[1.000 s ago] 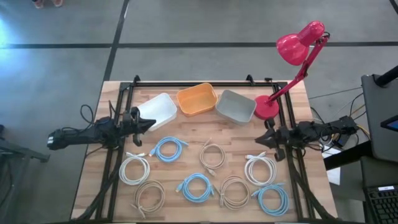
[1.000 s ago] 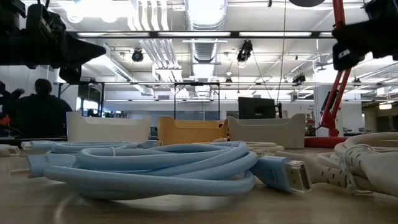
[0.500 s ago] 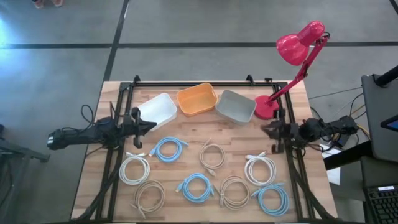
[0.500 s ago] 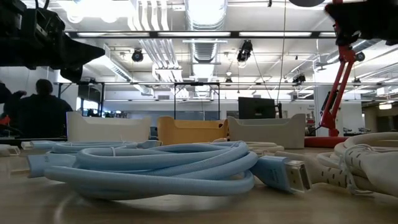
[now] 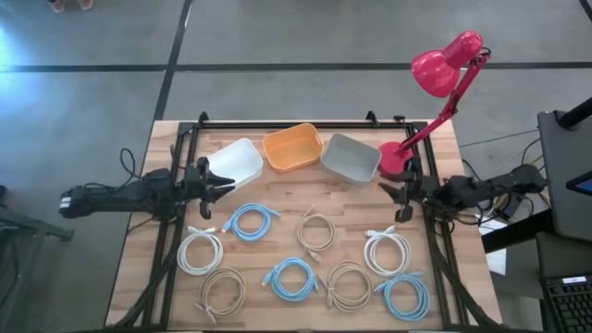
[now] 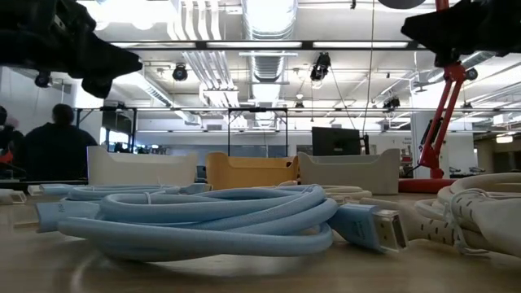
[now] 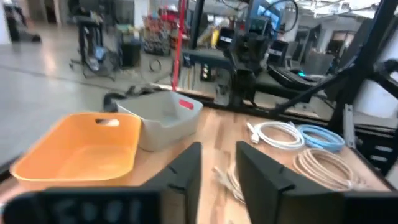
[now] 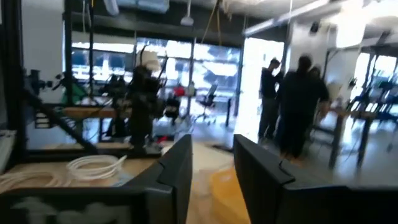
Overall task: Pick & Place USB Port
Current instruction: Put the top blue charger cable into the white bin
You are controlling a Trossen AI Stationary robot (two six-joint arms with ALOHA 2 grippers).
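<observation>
**Q:** Butcher-block wooden table (image 5: pixel 287 240) under an open workshop ceiling: what lies on it, taking the orange plastic bin (image 5: pixel 293 148) as the landmark?

**A:** Flanking the orange bin along the far edge are a white plastic bin (image 5: pixel 236 162) toward the left arm's side and a grey plastic bin (image 5: pixel 351 157) toward the right arm's side. Beyond the grey bin stands a pink desk lamp (image 5: pixel 442 83) on its round base. Nearer the front edge than the orange bin lie the task's things, coiled USB cables in two rows: a light-blue coil (image 5: pixel 252 222), a beige coil (image 5: pixel 316 231), two white coils (image 5: pixel 201 250) (image 5: pixel 388 251), and, farthest from the bin, two more beige coils (image 5: pixel 222 290) (image 5: pixel 350 285) and two more light-blue coils (image 5: pixel 293 278) (image 5: pixel 406 297). The low view shows one light-blue coil close up, its plug (image 6: pixel 376 227) resting on the wood.

**Q:** And the end effectors?

**A:** Left gripper (image 5: pixel 228 183) hovers just past the white bin, on the side away from the orange one; its wrist view shows the fingers (image 7: pixel 183 174) parted with a clear gap and nothing between them. Right gripper (image 5: pixel 389 192) hangs beyond the grey bin, beside the lamp base; its fingers (image 8: pixel 177 168) likewise stand apart, gripping nothing. Neither touches any cable. People stand in the room behind.
</observation>
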